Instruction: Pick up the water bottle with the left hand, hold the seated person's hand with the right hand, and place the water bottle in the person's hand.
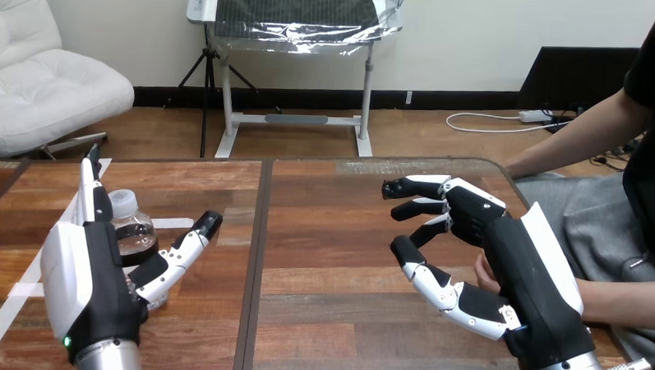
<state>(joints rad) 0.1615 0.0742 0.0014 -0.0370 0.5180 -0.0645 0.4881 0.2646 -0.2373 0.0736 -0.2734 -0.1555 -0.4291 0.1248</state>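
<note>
The water bottle (131,230) stood upright on the table (331,234), at 9 o'clock in the head view. It was small and clear, with a white cap (122,200) and a dark label around it. Any print on it was too small to read.

The left hand (107,280) reached around it from 6 o'clock. Its fingers were straight and pointed to 12 o'clock, and the thumb was spread to 2 o'clock, so the bottle was between them. Whether they touched it, I could not tell.

The right hand (514,270) hovered at 4 o'clock, its fingers half bent and apart, clamped on nothing. The person's hand (480,277) showed just behind its palm, near the table's 3 o'clock edge.

A broad stretch of bare wood lay between the two robot hands. White tape strips (25,285) lay at 8 o'clock.
</note>
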